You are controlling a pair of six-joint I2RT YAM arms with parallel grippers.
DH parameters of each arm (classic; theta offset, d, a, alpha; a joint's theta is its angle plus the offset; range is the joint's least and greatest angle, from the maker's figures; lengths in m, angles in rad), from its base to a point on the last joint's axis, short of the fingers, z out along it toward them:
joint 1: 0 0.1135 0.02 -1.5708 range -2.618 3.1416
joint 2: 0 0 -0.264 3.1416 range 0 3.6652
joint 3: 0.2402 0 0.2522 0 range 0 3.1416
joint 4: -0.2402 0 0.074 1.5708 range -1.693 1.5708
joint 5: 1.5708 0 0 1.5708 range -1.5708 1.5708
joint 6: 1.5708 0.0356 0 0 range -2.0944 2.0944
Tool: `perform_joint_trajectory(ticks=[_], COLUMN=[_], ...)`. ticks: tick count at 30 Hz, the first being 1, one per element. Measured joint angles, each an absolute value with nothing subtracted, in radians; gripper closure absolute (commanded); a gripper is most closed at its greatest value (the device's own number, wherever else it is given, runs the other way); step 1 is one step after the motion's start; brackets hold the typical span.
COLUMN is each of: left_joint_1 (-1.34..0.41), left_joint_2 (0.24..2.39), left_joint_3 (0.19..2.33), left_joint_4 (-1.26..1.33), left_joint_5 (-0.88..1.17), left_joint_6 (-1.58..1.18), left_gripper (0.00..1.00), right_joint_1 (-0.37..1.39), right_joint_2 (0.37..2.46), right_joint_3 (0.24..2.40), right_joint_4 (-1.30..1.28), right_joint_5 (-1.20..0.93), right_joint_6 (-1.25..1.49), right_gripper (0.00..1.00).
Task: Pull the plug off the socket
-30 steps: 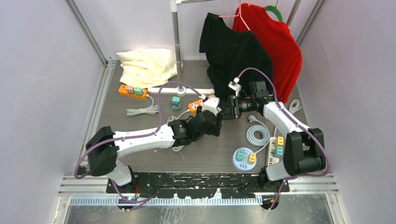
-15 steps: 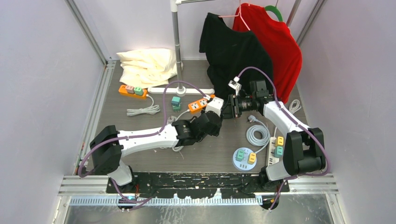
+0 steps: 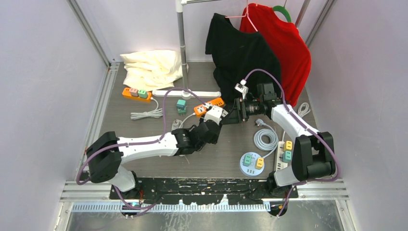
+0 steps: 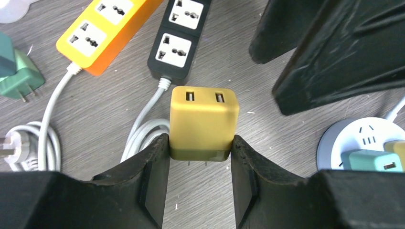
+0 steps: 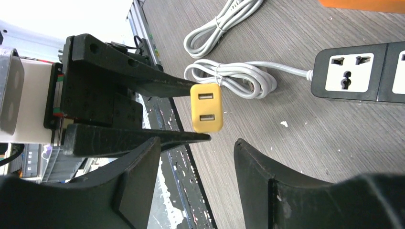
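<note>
From above, we see the two arms meeting at mid-table, but the plug is hidden there under the wrist hardware. The left wrist view shows it plainly: a yellow plug pinched between the fingers of the left gripper, whose jaws are drawn in narrow against its two sides. Its metal prongs are bare beneath it, over open tabletop. It sits just beside the cable end of the black strip but apart from it, and all the sockets visible on that strip are empty. An orange strip lies next to the black one, and a round socket shows at the right edge with a teal plug in it. The right wrist view gives the side the other lacks (the plug raised above the table, held by the left fingers). The only markings we can make out are two USB slots on the plug's face. The right gripper faces the plug with its jaws moderately parted, holding and touching nothing.
</note>
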State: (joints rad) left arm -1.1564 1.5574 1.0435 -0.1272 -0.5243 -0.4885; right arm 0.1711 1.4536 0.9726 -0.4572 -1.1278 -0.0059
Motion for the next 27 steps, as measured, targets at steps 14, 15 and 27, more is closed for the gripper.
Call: perform_joint_trajectory(ticks=[14,15,27], left_joint_1=[-1.115,-1.105,-0.916], left_joint_2=[1.479,1.479,1.538], left_joint_3=[0.944,0.943,0.906], left_joint_4=[-0.147,-0.154,-0.18], left_joint_5=[-0.692,-0.703,-0.734], left_joint_6=[-0.484,-0.481,-0.468], left_gripper=[1.0,1.0,1.0], right_joint_1=[0.171,0.171,0.171], right_joint_2=[1.454,1.454,1.454], right_joint_3=[0.973,0.973,0.973], right_joint_4=[-0.479,-0.479,-0.48], right_joint_5=[-1.128,-1.128,-1.128], right_joint_6=[-0.036,-0.037,-0.051], right_gripper=[0.37,0.37,0.37])
